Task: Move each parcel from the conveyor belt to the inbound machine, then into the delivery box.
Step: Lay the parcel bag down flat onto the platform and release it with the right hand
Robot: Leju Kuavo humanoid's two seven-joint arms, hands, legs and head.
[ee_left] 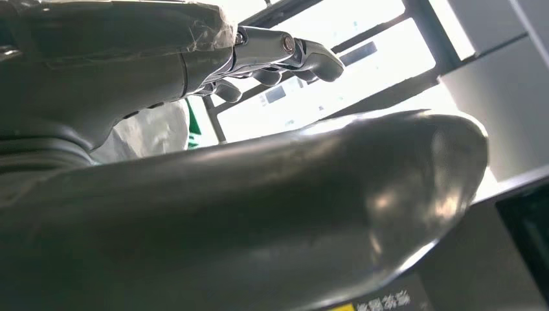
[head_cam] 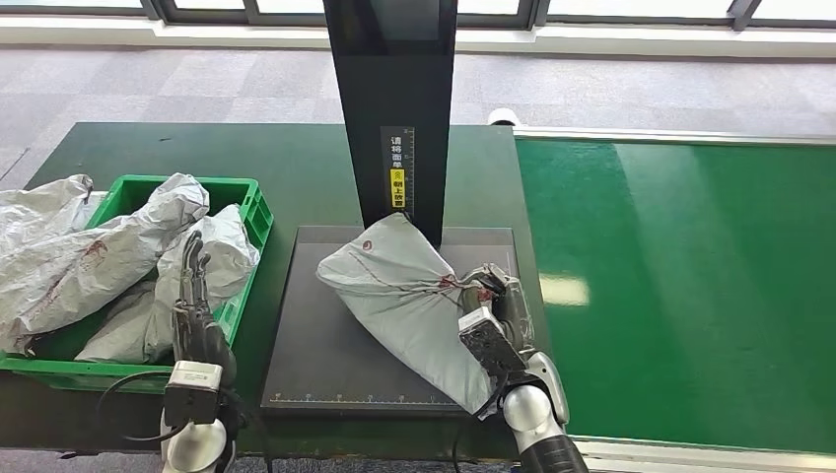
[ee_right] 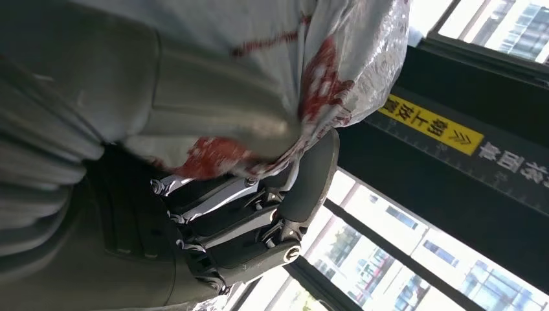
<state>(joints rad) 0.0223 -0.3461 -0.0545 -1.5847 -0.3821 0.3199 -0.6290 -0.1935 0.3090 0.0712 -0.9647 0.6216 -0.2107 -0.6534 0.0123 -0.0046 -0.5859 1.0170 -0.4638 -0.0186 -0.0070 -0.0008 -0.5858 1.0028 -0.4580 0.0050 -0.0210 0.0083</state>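
Parcel handling here looks a matter of soft film rather than stiff box: the grey plastic mailer bag with red printing (head_cam: 409,296) lies slumped on the dark flat platform of the inbound machine (head_cam: 306,365), below its tall black scanner post (head_cam: 392,108). Its skin is crinkled and glossy, so I judge it light, floppy and rather slippery, with contents that will sag to whichever end hangs lower.

The right hand (head_cam: 493,305) grips the bag at its side nearest the green conveyor belt (head_cam: 690,286). In the right wrist view its fingers (ee_right: 226,227) are curled under a gathered fold of the film, with the thumb (ee_right: 311,175) pressing the fold from the other side, so they are clamped on the parcel. Most of the bag stretches away beyond the fingertips, unsupported by the hand. A hold on a bunched fold seems the sound choice, since flat film would likely slide out; the loose far end may drag on the platform when lifted.

The left hand (head_cam: 192,296) hovers with its fingers (ee_left: 285,52) apart and nearly straight, holding nothing, over the near corner of the green plastic delivery crate (head_cam: 251,212). That crate already holds several crumpled grey mailer bags (head_cam: 99,256), lying under and beyond the left fingertips. Everything stands on the dark green counter (head_cam: 276,158).
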